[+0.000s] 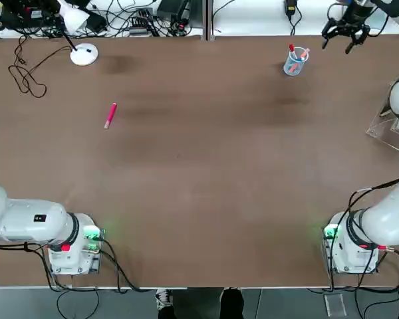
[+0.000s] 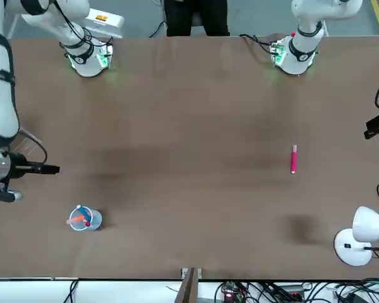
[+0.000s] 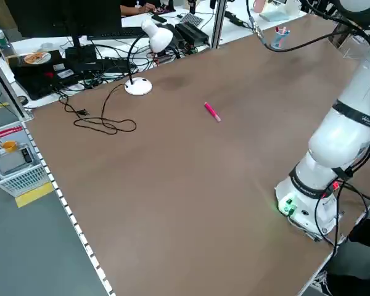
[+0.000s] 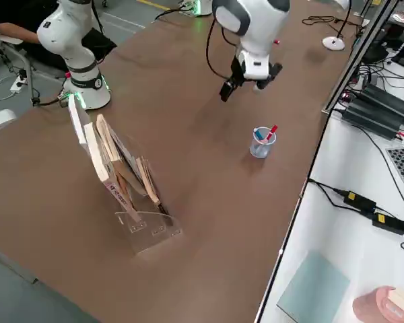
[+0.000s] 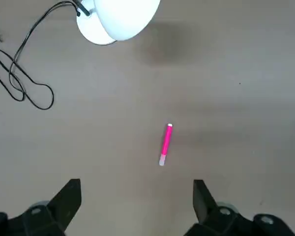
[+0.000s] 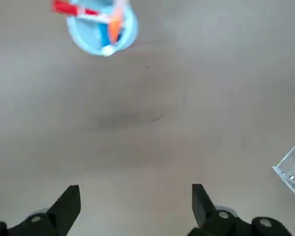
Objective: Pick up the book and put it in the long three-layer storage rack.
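Observation:
The long three-layer storage rack is clear acrylic and stands by the table's right edge; its corner also shows in the top view and the right wrist view. Several thin tan-edged books lean in its tiers, seen edge-on; I cannot tell which is the task's book. My right gripper hovers open and empty above the far right of the table, near the pen cup. My left gripper is open and empty, high over the pink pen.
A clear cup of pens stands far right. A pink pen lies left of centre. A white desk lamp and a black cable occupy the far left corner. A person's shoes show at the near edge.

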Available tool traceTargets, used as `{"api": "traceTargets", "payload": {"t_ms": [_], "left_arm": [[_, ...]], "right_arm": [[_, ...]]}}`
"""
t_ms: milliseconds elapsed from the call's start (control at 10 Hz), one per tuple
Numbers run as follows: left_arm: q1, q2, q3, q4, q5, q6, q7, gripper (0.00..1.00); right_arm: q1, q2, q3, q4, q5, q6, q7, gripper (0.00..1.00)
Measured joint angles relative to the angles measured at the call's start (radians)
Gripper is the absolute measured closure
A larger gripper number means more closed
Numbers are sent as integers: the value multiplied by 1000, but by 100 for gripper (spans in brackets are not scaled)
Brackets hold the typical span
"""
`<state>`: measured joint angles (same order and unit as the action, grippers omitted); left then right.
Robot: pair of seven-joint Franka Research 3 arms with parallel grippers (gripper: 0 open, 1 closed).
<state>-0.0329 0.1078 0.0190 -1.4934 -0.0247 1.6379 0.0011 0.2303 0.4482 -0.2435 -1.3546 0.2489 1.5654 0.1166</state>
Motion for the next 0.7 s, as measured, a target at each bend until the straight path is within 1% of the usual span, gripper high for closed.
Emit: {"api": "traceTargets", "payload": {"t_ms": [300, 400, 500, 700], "left_arm": [[0, 0, 0, 0, 0, 0, 0, 0], [0, 0, 0, 0, 0, 0, 0, 0], [0, 0, 0, 0, -2, 0, 0, 0], [0, 0, 0, 1, -4, 0, 0, 0]], "right_arm": [[-48, -93, 131, -2, -98, -15, 16, 0], [-62, -120, 163, -3, -121, -16, 16, 0], [-69, -144, 181, -3, -134, -17, 16, 0], [-78, -183, 194, -3, -150, -16, 16, 0]]}}
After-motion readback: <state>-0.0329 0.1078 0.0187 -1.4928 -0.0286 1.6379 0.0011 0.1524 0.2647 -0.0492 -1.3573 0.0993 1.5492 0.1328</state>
